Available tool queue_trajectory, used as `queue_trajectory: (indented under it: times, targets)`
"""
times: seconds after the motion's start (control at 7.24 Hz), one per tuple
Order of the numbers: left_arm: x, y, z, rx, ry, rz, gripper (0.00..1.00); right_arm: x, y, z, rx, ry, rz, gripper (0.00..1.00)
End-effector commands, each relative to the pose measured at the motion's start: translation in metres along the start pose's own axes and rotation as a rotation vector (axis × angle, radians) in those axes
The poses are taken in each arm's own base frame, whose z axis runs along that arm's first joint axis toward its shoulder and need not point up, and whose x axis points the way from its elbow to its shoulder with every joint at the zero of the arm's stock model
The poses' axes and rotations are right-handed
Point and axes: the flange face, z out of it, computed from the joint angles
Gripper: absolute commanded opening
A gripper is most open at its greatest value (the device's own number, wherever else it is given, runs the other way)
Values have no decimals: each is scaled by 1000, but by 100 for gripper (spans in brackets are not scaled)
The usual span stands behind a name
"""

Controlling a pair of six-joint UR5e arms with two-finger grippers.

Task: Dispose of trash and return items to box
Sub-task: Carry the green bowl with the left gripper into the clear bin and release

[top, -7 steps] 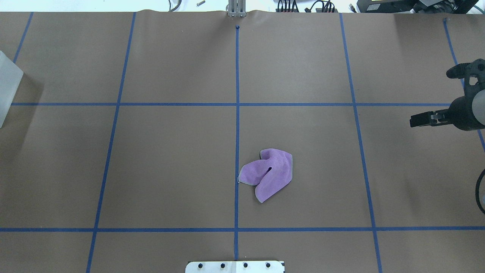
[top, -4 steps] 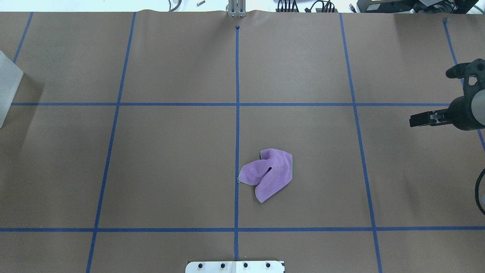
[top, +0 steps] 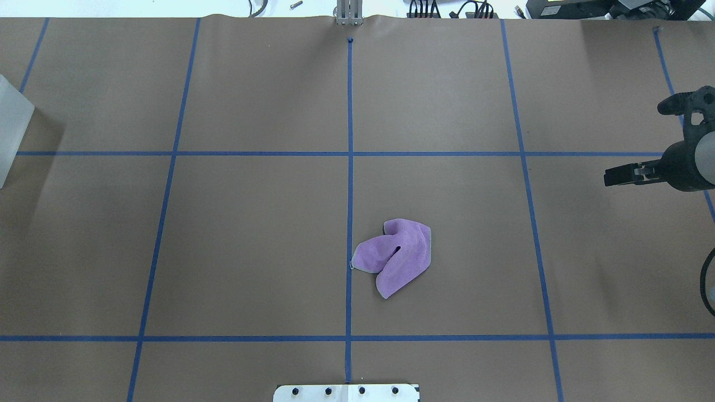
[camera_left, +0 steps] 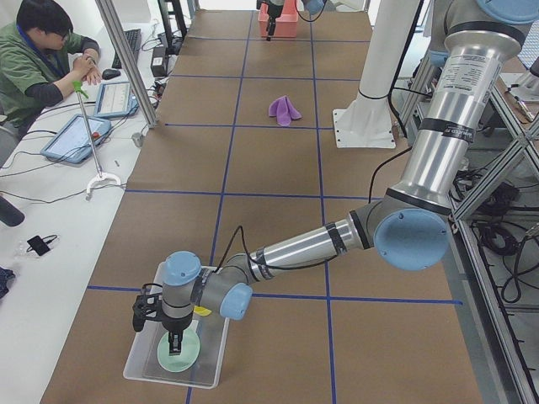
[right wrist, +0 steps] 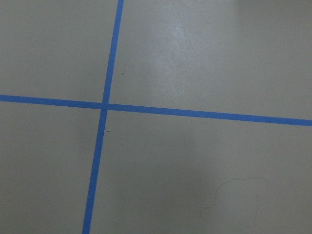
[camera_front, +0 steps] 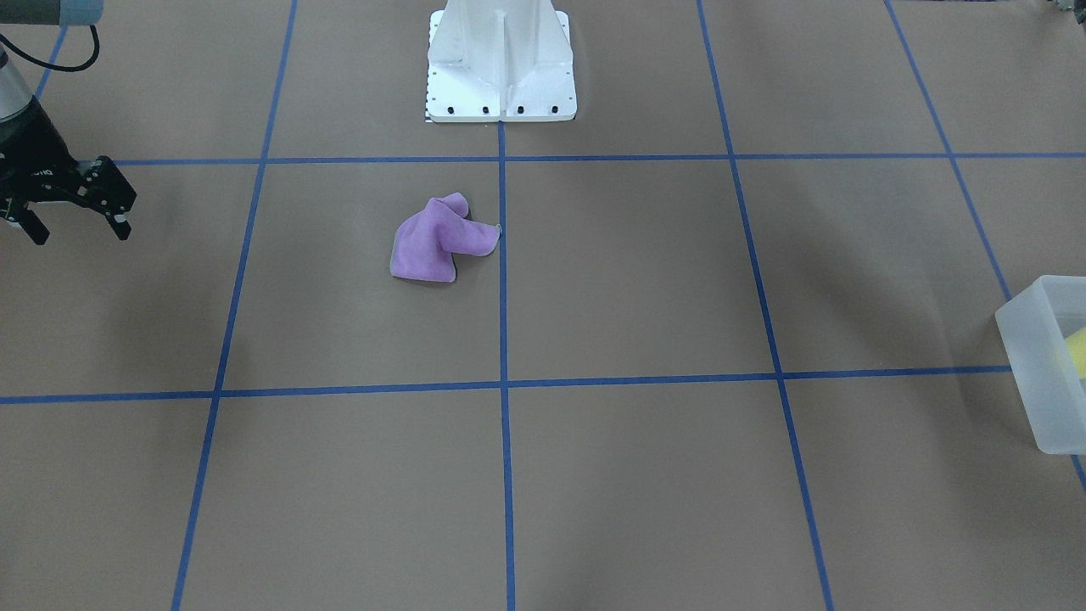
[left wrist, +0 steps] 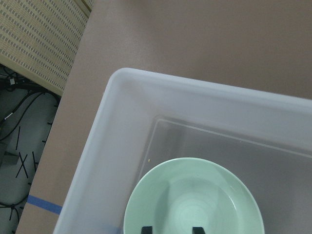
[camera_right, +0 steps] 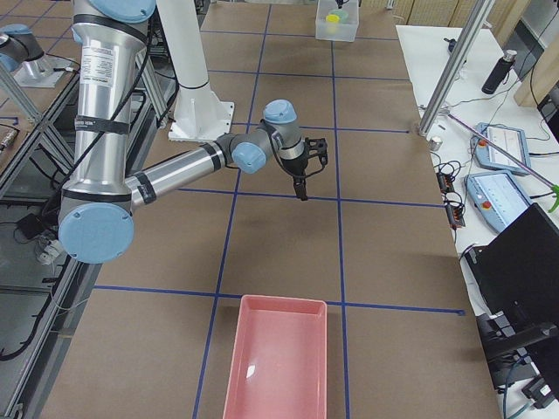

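Note:
The frosted-white box (camera_left: 139,362) stands at the table's left end; it also shows in the front view (camera_front: 1031,373), the overhead view (top: 11,128) and the left wrist view (left wrist: 112,146). A pale green plate (left wrist: 195,195) lies flat inside it, with the yellow cup (camera_left: 202,310) beside the plate; the cup also shows in the front view (camera_front: 1079,352). My left gripper (left wrist: 170,228) hangs open just above the plate, inside the box (camera_left: 174,341). My right gripper (camera_front: 78,231) is open and empty, above the table's right side (top: 614,176). A crumpled purple cloth (top: 396,257) lies near the table's middle.
A pink tray (camera_right: 275,367) stands at the table's right end. The white robot base (camera_front: 501,68) is behind the cloth. A person sits at a side desk (camera_left: 46,59) with tablets and cables. Blue tape lines grid the brown table.

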Motion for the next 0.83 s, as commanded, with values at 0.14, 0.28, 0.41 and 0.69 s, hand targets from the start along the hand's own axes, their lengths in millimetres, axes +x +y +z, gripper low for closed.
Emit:
queue_trajectory:
  times: [0.14, 0.28, 0.41, 0.69]
  targets:
    - [33, -26, -65, -18, 164, 29, 99, -6, -4, -3, 12, -9, -5, 100]
    - [45, -9, -104, -51, 229, 18, 99, -7, -5, -3, 11, -12, -4, 100]
    - [47, 31, -135, -30, 260, 59, 99, -8, -4, -2, 9, -12, 7, 100]
    - [58, 72, -158, -63, 398, 196, 99, -13, -3, -2, 7, -19, 13, 100]
